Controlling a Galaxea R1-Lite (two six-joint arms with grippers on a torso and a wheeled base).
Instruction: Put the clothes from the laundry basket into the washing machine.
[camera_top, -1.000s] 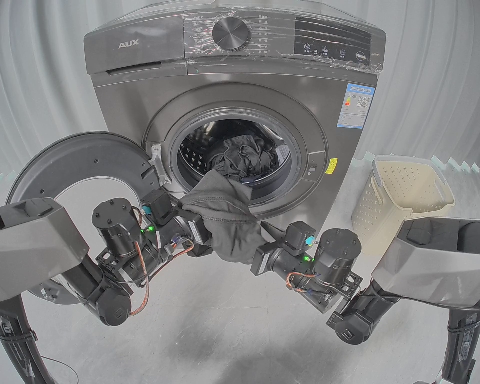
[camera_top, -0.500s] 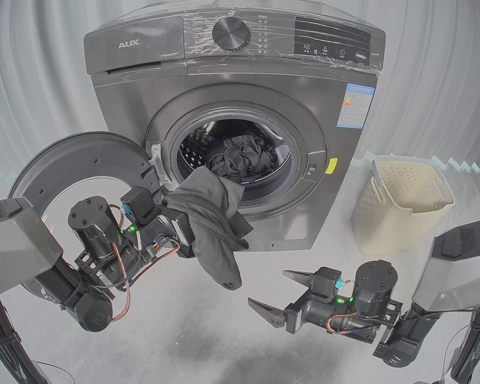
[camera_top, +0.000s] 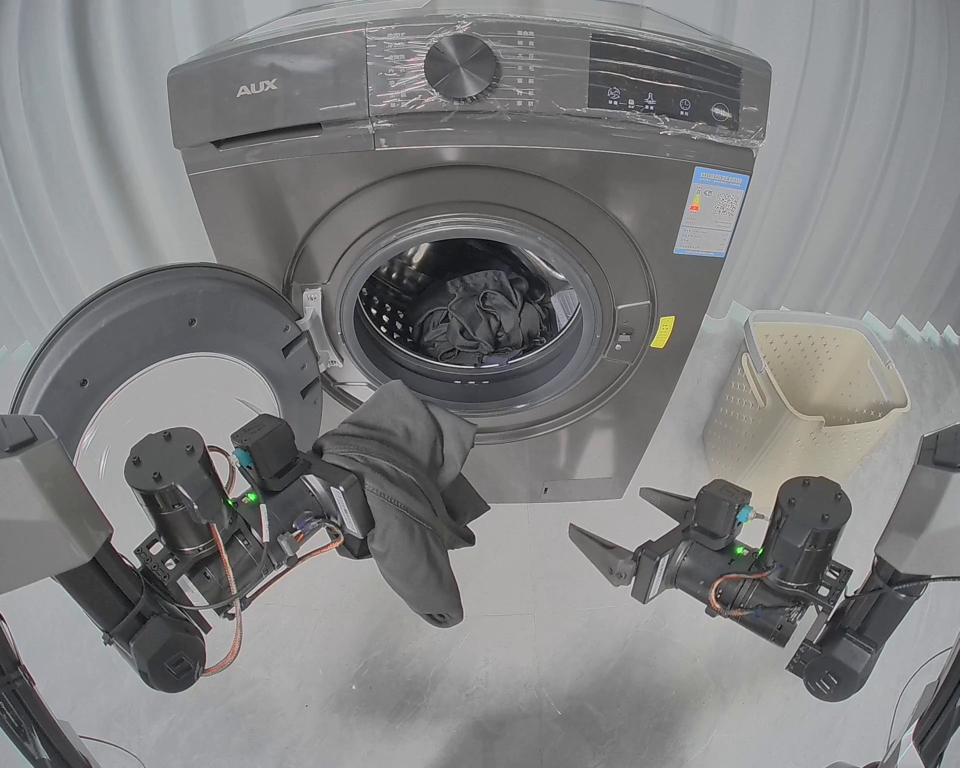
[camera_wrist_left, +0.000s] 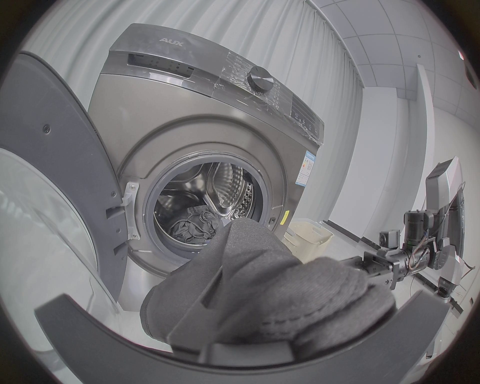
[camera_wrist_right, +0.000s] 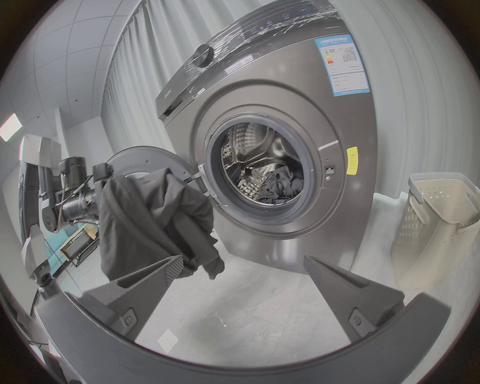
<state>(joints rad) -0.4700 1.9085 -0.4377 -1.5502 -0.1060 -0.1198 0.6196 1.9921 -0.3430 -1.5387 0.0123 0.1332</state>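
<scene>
A dark grey garment (camera_top: 410, 480) hangs from my left gripper (camera_top: 368, 495), which is shut on it just below and in front of the washing machine's open drum (camera_top: 470, 310). The cloth drapes over the gripper's fingers and hides them; in the left wrist view the garment (camera_wrist_left: 265, 290) is bunched up close. A dark pile of clothes (camera_top: 478, 315) lies inside the drum. My right gripper (camera_top: 610, 515) stands open and holds nothing, low to the right of the garment. Through the right wrist view's fingertips (camera_wrist_right: 175, 262) I see the garment (camera_wrist_right: 150, 220) and the drum clothes (camera_wrist_right: 275, 182).
The round door (camera_top: 170, 320) is swung open to the left, close behind my left arm. A cream laundry basket (camera_top: 760, 420) stands tilted on the floor to the right of the machine, with no clothes visible in it. Bare grey floor lies in front.
My left gripper has drawn back from the drum opening, pulling the garment's top out of it. My right gripper left the garment, opened, and moved away to the right.
</scene>
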